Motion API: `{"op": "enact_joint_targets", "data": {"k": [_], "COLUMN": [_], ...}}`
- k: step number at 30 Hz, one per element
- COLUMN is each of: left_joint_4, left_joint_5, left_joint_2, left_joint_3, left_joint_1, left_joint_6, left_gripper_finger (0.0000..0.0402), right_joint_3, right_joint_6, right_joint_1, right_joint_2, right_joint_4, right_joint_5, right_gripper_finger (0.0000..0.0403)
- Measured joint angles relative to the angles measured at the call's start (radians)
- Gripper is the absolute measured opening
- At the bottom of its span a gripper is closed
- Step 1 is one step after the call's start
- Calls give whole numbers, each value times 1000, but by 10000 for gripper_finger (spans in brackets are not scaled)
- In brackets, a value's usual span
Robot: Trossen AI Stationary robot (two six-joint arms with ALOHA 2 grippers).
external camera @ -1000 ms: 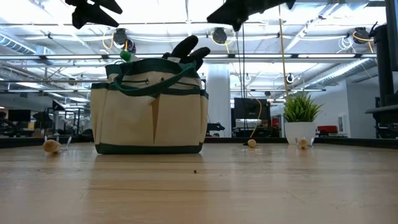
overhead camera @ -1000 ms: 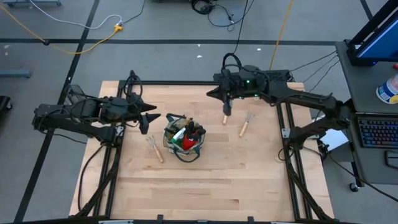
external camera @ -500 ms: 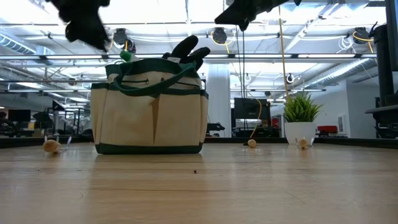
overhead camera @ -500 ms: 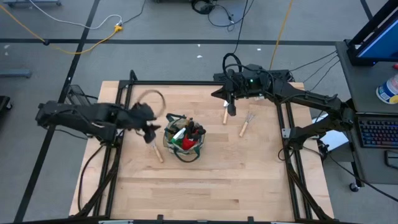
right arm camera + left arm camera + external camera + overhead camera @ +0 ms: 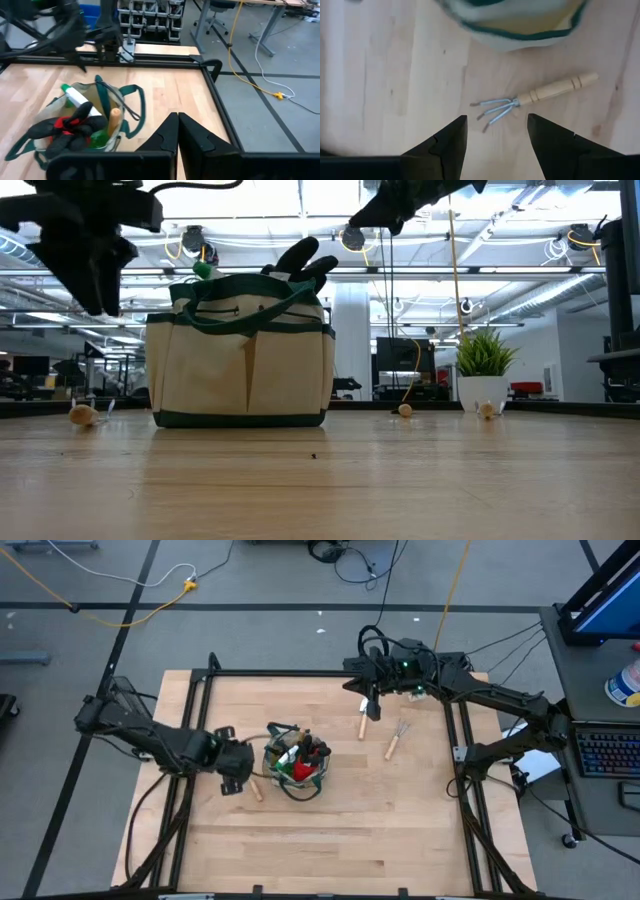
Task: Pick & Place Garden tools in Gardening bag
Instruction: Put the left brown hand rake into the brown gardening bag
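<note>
The tan gardening bag (image 5: 293, 762) with green trim stands mid-table, holding a red-and-black glove (image 5: 75, 127), a green-and-white item (image 5: 75, 97) and a wooden handle (image 5: 114, 120). A small hand rake (image 5: 520, 100) with metal prongs and a wooden handle lies flat on the table left of the bag. My left gripper (image 5: 496, 120) is open and points down above the rake's prongs, touching nothing; it also shows in the high view (image 5: 234, 778). My right gripper (image 5: 374, 710) is shut and empty, raised above the far part of the table.
A wooden-handled tool (image 5: 362, 726) and a second hand rake (image 5: 396, 740) lie on the table right of the bag, below my right gripper. A small potted plant (image 5: 483, 370) stands beyond. Black frame rails (image 5: 300, 674) edge the table. Bare wood lies toward the near edge.
My left gripper has swung from the bag's far left toward the near edge and down, tipping to point down over the hand rake. My right gripper has drifted slightly toward the far edge. The bag and tools have stayed where they were.
</note>
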Motion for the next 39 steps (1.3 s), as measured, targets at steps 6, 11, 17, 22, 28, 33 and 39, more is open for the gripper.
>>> {"op": "enact_joint_targets", "data": {"k": [6, 11, 17, 22, 28, 33, 39], "left_joint_4": [10, 73, 205, 305, 371, 429, 527], "left_joint_5": [-74, -79, -77, -70, -75, -42, -25], "left_joint_2": [115, 202, 259, 285, 299, 299, 298], "left_joint_3": [0, 0, 0, -28, -118, -162, -200], "left_joint_1": [-65, -103, -153, -186, -227, -227, -206], "left_joint_6": [84, 99, 125, 146, 236, 308, 396], "left_gripper_finger": [214, 214, 214, 214, 214, 214, 214], "right_joint_3": [0, 0, 0, -4, -101, -211, -318], "right_joint_6": [1, 1, 19, 20, 97, 192, 285], "right_joint_1": [-42, -67, -85, -84, -84, -84, -84], "right_joint_2": [-10, -52, -125, -181, -270, -345, -406], "right_joint_4": [-1, -57, -141, -187, -115, -7, 92], "right_joint_5": [-80, -100, -63, -23, -22, -20, -20], "right_gripper_finger": [0, 0, 0, 0, 0, 0, 0]}}
